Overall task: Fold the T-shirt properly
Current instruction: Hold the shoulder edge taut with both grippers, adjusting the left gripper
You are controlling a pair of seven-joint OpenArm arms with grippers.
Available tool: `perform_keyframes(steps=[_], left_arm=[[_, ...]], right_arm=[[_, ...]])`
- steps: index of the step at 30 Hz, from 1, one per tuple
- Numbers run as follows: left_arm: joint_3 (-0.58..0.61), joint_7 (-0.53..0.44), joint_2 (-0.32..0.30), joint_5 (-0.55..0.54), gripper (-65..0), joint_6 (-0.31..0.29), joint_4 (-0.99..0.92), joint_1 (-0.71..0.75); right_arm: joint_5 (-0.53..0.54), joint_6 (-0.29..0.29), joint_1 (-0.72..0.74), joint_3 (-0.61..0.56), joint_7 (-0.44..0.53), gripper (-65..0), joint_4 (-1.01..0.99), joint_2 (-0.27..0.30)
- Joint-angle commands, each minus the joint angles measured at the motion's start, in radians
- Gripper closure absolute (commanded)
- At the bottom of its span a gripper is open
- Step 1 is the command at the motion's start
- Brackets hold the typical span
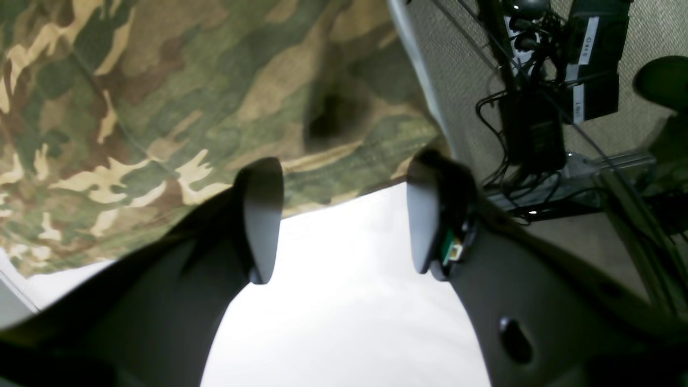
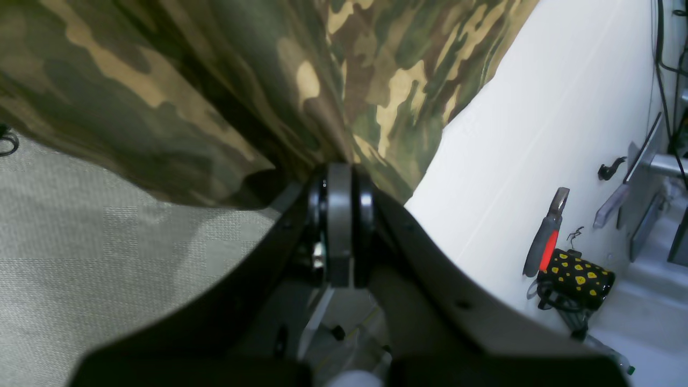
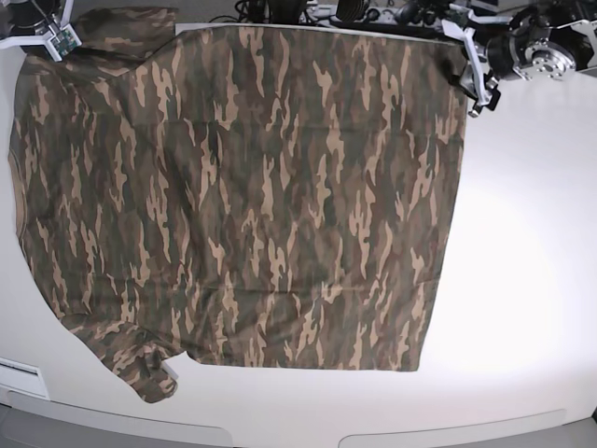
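A: How do the grippers stand?
B: The left gripper gapes wide with nothing between its jaws; the right gripper pinches a fold of the T-shirt.
A: And the shirt?
B: Spread flat across the white table.

The T-shirt covers most of the table, and its collar cannot be seen. At 11 o'clock in the base view, the right gripper is cut by the edge. Cables look blurry.
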Motion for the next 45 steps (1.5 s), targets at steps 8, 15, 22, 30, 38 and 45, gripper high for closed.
perform_keyframes(steps=[8,15,22,30,38,45], left_arm=[[-0.005,-0.049,0.014,0.001,-36.1,-0.03,0.007,-0.003],[-0.006,-0.049,0.032,0.004,-36.1,-0.021,-0.017,-0.01],[-0.005,-0.06,0.109,-0.011,-36.0,-0.022,-0.09,-0.062],[-0.005,-0.026,0.129,-0.011,0.0,-0.021,-0.086,-0.067],[-0.005,0.047,0.095,0.021,0.0,0.029,-0.064,-0.067],[-0.005,0.102,0.018,0.045,0.0,0.088,0.037,-0.066]], right_arm=[[-0.011,-0.011,-0.014,0.01,0.004,0.0,0.016,0.006],[-0.011,-0.011,-0.014,0.01,0.004,0.0,0.016,0.006],[-0.011,-0.011,-0.014,0.01,0.004,0.0,0.016,0.006],[-0.011,-0.011,-0.014,0.01,0.004,0.0,0.016,0.006],[-0.014,-0.011,-0.014,0.01,0.005,0.0,0.016,0.006],[-0.134,-0.064,-0.014,0.01,0.004,0.0,0.016,0.006]])
